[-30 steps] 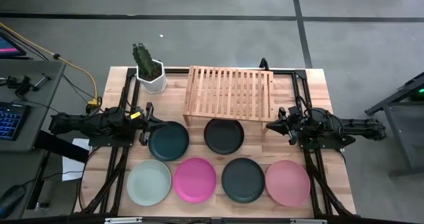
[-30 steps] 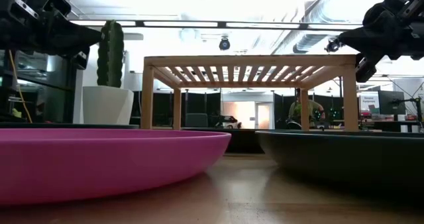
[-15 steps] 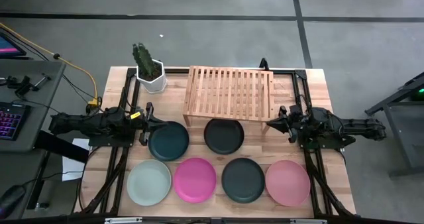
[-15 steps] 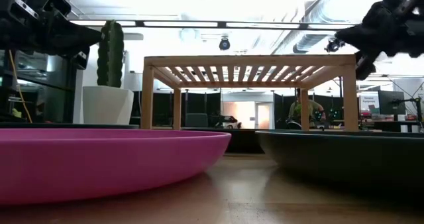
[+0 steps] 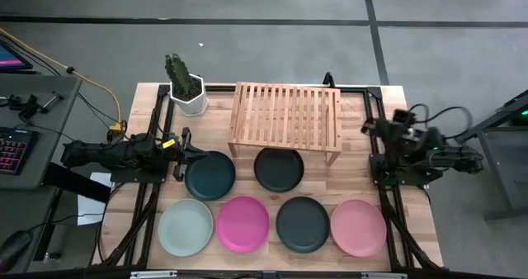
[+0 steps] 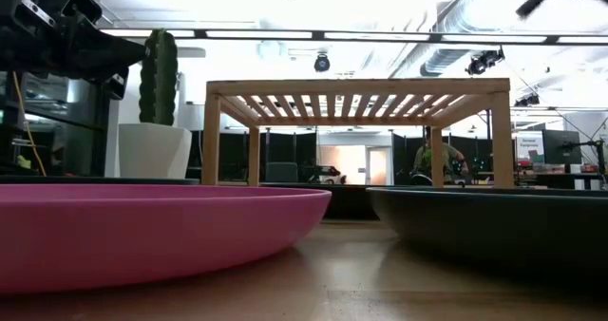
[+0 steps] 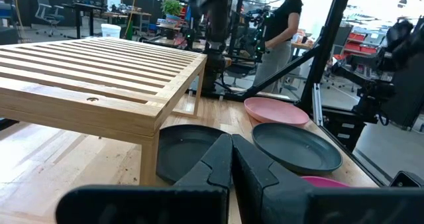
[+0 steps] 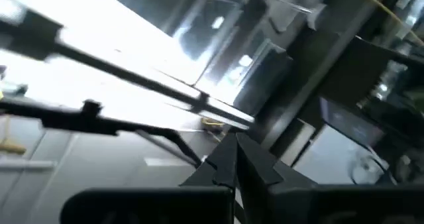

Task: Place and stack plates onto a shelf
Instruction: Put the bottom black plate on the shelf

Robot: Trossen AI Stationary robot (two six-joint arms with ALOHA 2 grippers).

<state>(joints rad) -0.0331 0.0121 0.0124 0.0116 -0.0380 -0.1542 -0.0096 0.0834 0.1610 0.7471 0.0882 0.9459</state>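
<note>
Right hand (image 8: pixel 235 159) closed, ceiling-facing, visible in high view

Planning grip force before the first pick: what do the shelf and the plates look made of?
The shelf looks like light unfinished wood: grain and joints show along its slats. The plates, such as the hot pink plate and black plate, have a matte, even surface with no glare; plastic or glazed ceramic, can't tell.

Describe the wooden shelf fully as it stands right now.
The shelf is a low rectangular rack of light wood, its top made of many parallel slats inside a frame, standing upright on square corner legs at the table's back middle. Nothing lies on top. The black plate sits at its front edge, partly underneath. Neither gripper touches it.
</note>
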